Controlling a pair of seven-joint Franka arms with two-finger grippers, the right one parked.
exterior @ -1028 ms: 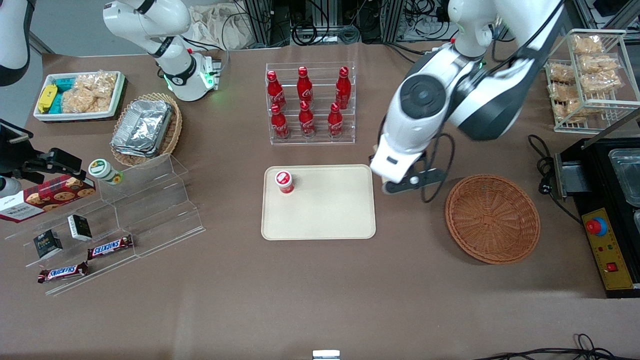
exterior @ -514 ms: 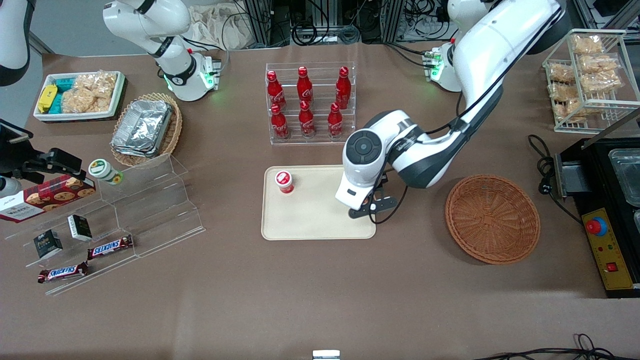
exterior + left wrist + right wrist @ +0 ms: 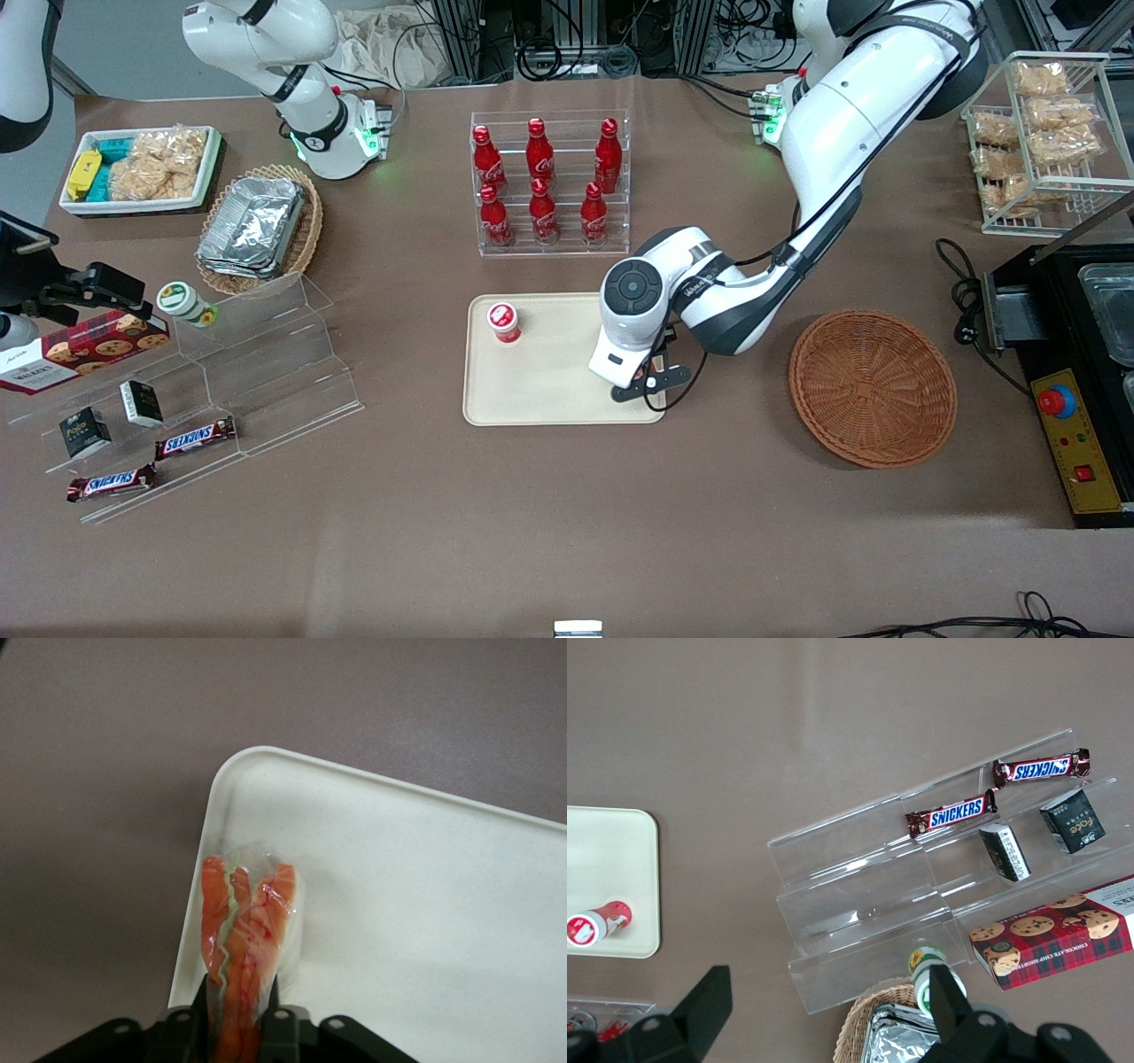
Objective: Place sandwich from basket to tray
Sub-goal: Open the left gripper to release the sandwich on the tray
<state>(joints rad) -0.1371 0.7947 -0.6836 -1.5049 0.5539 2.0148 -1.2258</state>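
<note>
Gripper (image 3: 239,1014) pointing down over tray (image 3: 425,904) corner, jaws pinching sandwich (image 3: 244,930).

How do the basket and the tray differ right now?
The basket is round, reddish-brown wicker; the tray is flat, beige and rectangular. The basket holds nothing; the tray carries a red-lidded cup. The gripper, shut on the sandwich, hangs over the tray's corner, not the basket.

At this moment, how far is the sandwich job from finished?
Done: the basket is empty, so the pickup is finished. In hand: the end effector is shut on the sandwich and sits low over a corner of the tray. Left: set the sandwich down on the tray, release it and withdraw.
</note>
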